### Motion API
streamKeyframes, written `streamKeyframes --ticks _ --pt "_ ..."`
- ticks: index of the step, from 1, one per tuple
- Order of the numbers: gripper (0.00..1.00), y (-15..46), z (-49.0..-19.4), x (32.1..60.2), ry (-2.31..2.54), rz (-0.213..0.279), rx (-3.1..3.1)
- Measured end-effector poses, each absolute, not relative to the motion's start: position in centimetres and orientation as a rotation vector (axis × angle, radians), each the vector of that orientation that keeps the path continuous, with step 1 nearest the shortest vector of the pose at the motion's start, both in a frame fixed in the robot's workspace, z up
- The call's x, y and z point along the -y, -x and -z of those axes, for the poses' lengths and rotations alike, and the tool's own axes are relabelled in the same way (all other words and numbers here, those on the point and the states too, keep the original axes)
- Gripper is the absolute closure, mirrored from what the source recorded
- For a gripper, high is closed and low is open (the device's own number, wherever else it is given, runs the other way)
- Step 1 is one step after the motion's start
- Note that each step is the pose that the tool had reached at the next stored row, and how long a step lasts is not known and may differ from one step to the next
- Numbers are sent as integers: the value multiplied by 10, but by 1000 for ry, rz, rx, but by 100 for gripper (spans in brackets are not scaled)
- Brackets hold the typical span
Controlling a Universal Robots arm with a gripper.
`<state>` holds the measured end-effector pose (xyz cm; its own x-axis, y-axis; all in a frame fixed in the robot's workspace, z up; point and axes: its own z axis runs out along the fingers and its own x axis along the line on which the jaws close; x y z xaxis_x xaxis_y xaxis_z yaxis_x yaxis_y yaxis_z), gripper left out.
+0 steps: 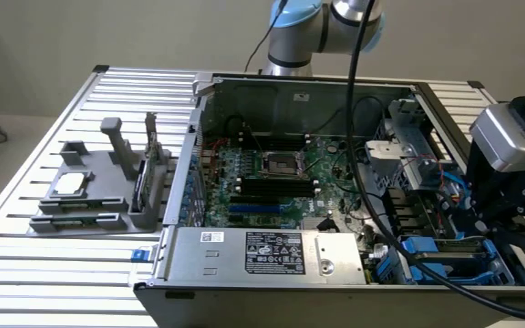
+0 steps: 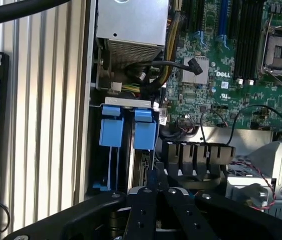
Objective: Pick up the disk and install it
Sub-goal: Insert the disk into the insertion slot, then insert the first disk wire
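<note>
Ext. view: open computer case (image 1: 299, 92) on slatted table (image 1: 80, 287); disk (image 1: 418, 249) down in the drive bay at the case corner on ext. view's right, just beside the grey power box (image 1: 262, 253), blue rails showing, black cable (image 1: 385, 225) draped across. Gripper (image 1: 516, 229) right over that bay, at ext. view's right edge. Wrist view: looking past the gripper (image 2: 152, 189) at the disk (image 2: 144, 136) edge-on, two blue tabs side by side w/ a dark gap btw them, green board (image 2: 215, 85) beyond. Jaws together, tips right at the near end of the disk; can't tell if nipping a thin edge or rail, or nothing at all. Handling, judged not seen: metal body, so prob. stiff and heavy for its size, no flex; plastic rails likely smoother w/ a bit of give; innards prob. sensitive to knocks, so no dropping or jamming. Best hold prob. across the blue rails or the narrow metal sides, square and centred to avoid twisting out under own weight; not on the label face, not on the connector end
</note>
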<state>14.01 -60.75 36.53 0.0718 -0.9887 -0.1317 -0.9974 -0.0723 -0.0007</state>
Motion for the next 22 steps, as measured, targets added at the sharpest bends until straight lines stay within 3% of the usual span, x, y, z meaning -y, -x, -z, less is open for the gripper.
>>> streamKeyframes --ticks 22 --pt "89 -141 -327 608 2234 -136 -2081"
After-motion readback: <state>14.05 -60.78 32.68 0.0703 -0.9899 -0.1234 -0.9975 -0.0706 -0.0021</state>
